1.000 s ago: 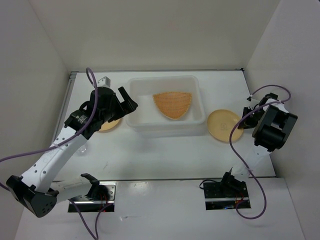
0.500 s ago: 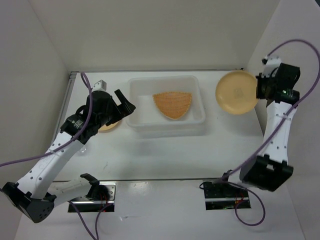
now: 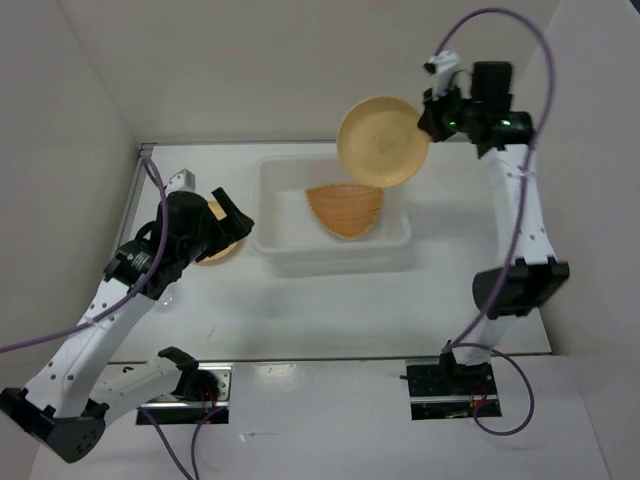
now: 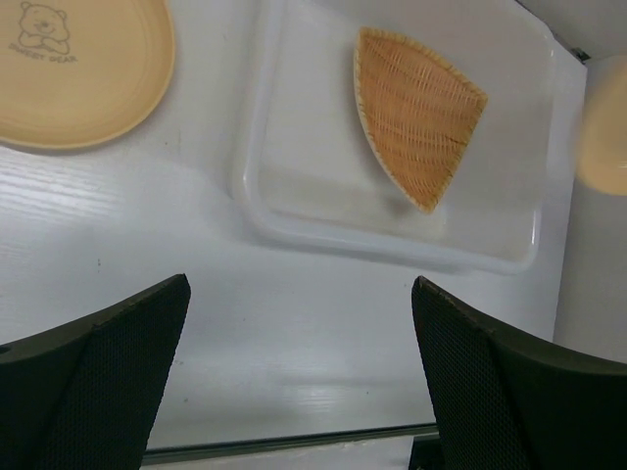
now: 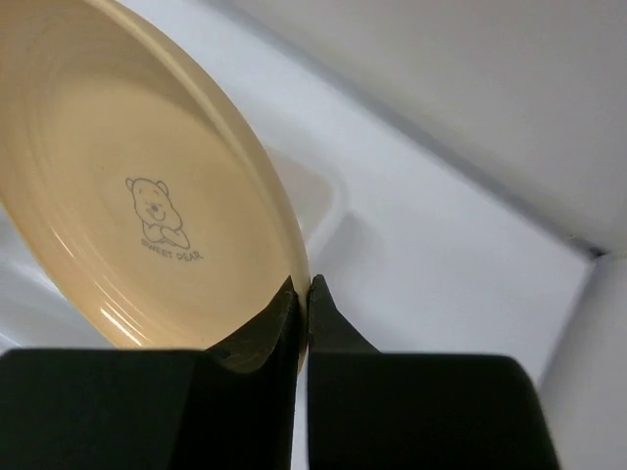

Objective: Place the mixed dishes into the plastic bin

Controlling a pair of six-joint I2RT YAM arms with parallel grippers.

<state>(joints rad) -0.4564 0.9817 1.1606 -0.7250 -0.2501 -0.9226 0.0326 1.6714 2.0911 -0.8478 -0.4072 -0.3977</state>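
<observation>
Right claw: clenched on the rim of 1 round pale-orange plate. In the right wrist view the 2 fingertips pinch the plate's edge between them. The plate is off the table and steeply tilted, its face turned toward the overhead camera. It sits in the air above the far right corner of the large translucent white rectangular plastic bin. A bear print with the words "SWEET BEAR" shows on its face.

The bin stands mid-way across the white table. It holds 1 tan ribbed rounded-triangle basket-like dish, lying flat on the floor, toward the right half.

A 2nd round pale-orange plate with the same bear print lies flat on the table. It is just left of the bin, not touching its wall. From above it is partly hidden.

Left claw: released, 2 fingers spread wide, grasping nothing. It hovers over the 2nd plate beside the bin's left wall.
</observation>
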